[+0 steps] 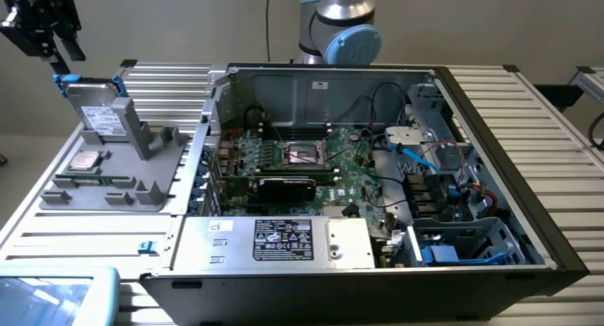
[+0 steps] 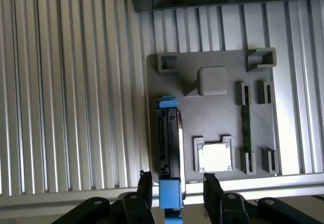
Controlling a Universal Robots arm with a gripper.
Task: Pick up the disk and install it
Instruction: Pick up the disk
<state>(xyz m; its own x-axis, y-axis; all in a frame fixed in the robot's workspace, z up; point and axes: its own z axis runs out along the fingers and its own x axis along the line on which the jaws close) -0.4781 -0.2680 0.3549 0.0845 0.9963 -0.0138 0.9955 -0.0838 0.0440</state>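
The disk [image 1: 95, 108] stands upright on edge in a slot of the grey holder plate [image 1: 141, 181], at the exterior view's left. It is silver-grey with a white label and blue rails. My gripper [image 1: 61, 56] hangs above it and slightly to the exterior view's left, apart from it. The wrist view looks straight down on the disk [image 2: 168, 138] edge-on. There my gripper [image 2: 176, 179] is open, with one black fingertip [image 2: 145, 182] on each side of the blue rail end and nothing held.
The holder plate [image 2: 217, 110] also carries a small square silver chip [image 2: 215, 157] and a memory stick [image 2: 245, 127]. The open computer case [image 1: 397, 78] lies at the middle and right, with a labelled grey box [image 1: 274, 242] and a drive cage [image 1: 462, 242]. A blue-edged tablet [image 1: 47, 292] sits at the front corner.
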